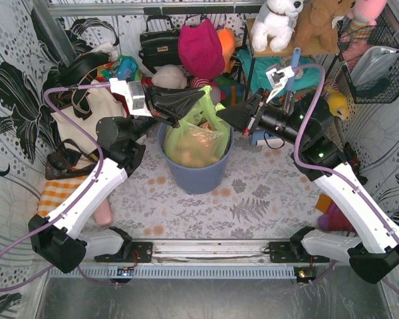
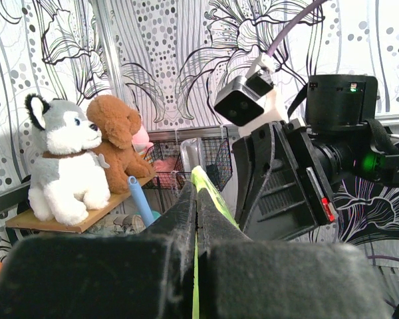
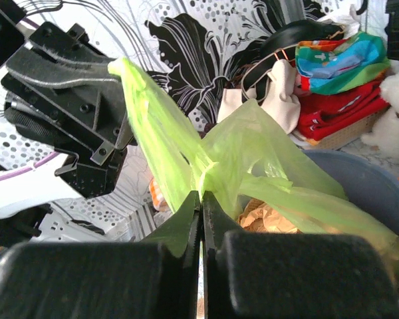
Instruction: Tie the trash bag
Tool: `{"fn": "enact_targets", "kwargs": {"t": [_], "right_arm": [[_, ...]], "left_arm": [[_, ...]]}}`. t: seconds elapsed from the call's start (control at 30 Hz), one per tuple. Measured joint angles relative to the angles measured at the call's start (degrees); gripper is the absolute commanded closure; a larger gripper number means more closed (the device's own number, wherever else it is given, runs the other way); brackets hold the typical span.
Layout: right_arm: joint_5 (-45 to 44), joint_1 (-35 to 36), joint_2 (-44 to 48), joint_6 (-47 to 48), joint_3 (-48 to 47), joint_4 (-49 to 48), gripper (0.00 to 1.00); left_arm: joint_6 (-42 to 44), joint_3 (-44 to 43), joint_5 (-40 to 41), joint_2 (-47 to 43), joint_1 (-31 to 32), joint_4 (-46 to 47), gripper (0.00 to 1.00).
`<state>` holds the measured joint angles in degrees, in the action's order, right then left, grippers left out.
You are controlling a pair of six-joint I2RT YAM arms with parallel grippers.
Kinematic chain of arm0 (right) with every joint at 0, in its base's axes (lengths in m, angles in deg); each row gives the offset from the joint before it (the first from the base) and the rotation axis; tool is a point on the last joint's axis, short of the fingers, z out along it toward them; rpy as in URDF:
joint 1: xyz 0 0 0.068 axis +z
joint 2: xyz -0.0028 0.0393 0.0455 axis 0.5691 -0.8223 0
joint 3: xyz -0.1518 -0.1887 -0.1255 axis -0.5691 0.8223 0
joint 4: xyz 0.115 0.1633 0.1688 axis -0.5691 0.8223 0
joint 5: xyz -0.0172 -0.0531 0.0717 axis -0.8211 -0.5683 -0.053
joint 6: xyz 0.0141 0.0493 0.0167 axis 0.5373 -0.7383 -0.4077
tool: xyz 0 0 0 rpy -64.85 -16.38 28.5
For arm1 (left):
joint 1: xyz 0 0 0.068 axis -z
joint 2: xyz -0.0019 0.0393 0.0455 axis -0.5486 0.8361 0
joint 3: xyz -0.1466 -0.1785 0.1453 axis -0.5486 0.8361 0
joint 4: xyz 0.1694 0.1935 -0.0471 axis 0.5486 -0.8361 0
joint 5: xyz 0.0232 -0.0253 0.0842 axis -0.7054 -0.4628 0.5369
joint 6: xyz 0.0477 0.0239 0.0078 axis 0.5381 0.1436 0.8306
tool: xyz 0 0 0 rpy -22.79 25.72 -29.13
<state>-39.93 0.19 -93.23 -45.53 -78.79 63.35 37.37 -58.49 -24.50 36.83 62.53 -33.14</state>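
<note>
Now, table (image 1: 253, 199): a patterned cloth surface. The bin stands at its middle, between the two arms.
bin (image 1: 196, 179): blue-grey, round and upright, lined with the bag. It is the only anchor, so I judge that pulls should run sideways rather than upward, or it may lift or tip.
trash bag (image 1: 196, 143): sits inside the bin with its mouth drawn up above the rim. Crumpled tan paper (image 3: 266, 216) shows through the film lower down.
left gripper (image 2: 196, 199): fingers pressed together on a thin strip of green film, held high at the left of the bag's mouth.
right gripper (image 3: 201, 199): fingers clamped on a bunch of film just above the rim. It is near the left gripper; I cannot tell whether the two touch.
left flap (image 3: 153, 133): runs taut from the left fingers down to the gather at the right fingers.
step in hand: probably crossing the two held flaps to start the knot.
doing it well: move both grips together. Give a little slack before one flap passes over the other, and hold the crossing low, close to the paper.
risk: the film looks thin, so a hard or uneven tug could tear it or slip it from a grip.
</note>
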Motion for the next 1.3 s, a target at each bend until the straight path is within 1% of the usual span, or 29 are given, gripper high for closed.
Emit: {"fn": "enact_targets", "kwargs": {"t": [0.1,0.33,0.77,1.03,1.3], "right_arm": [[1.6,0.0,0.7,0.0,2.1,-2.6,1.0],[4.3,0.0,1.5,0.1,2.5,-5.1,1.0],[8.4,0.0,1.9,0.1,2.5,-3.2,1.0],[6.7,2.6,1.3,0.0,2.5,-2.1,1.0],[0.3,7.6,-0.3,0.2,2.5,0.0,1.0]], "left_arm": [[0.0,0.0,0.1,0.0,0.0,0.0,1.0],[0.0,0.0,0.1,0.0,0.0,-0.2,1.0],[0.2,0.0,0.2,0.0,0.0,-1.7,1.0],[0.3,0.0,0.2,0.0,0.0,-2.1,1.0],[0.7,0.0,0.2,0.0,0.0,-2.3,1.0]]}}
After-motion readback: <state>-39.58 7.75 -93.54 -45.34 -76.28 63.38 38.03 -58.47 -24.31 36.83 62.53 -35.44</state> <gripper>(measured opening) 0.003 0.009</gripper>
